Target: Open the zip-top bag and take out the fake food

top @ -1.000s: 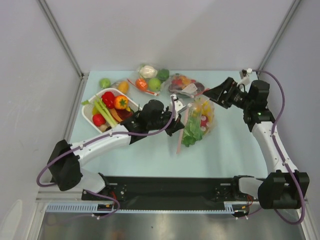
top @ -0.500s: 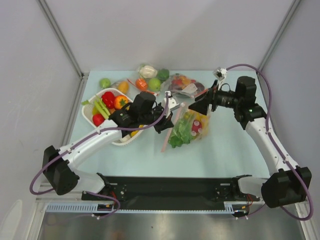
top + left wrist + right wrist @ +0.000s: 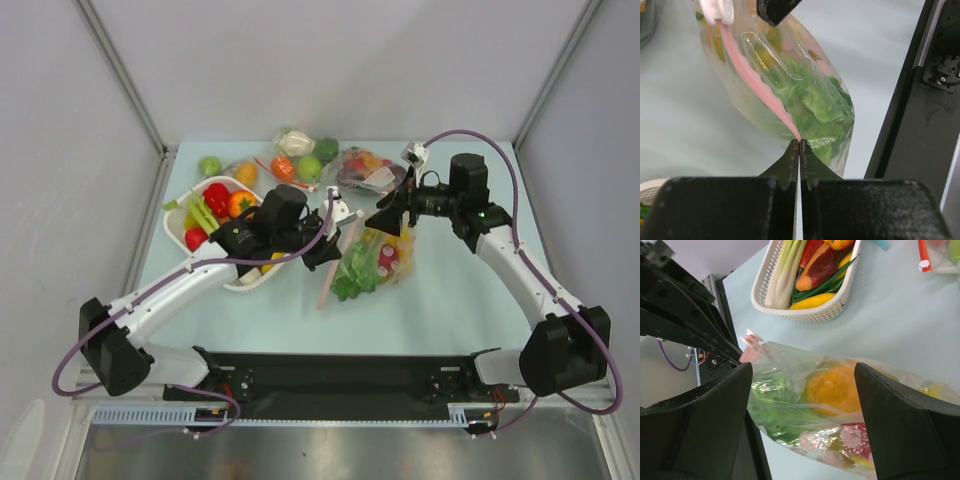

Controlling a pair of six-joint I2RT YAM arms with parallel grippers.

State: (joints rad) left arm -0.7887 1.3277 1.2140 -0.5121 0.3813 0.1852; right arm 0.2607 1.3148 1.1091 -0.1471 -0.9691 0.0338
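The left tool (image 3: 799, 146), clamped on the thin pink zip strip (image 3: 755, 80), has tugged the clear crinkly plastic bag (image 3: 372, 258) of toy food (image 3: 810, 105) its way, and the right tool (image 3: 803, 390), fingers apart, has followed, likely ready to grab the far end.

A robot lab cell: bare grey panels (image 3: 330, 70), metal posts (image 3: 120, 75), pale-blue table (image 3: 450, 300).

I read the zip-top bag (image 3: 835, 95) as clear, its zip strip (image 3: 757, 85) pink; lettuce (image 3: 812, 102) green, fruit (image 3: 832, 387) orange, basket (image 3: 807, 310) white, table (image 3: 460, 290) pale blue-green.
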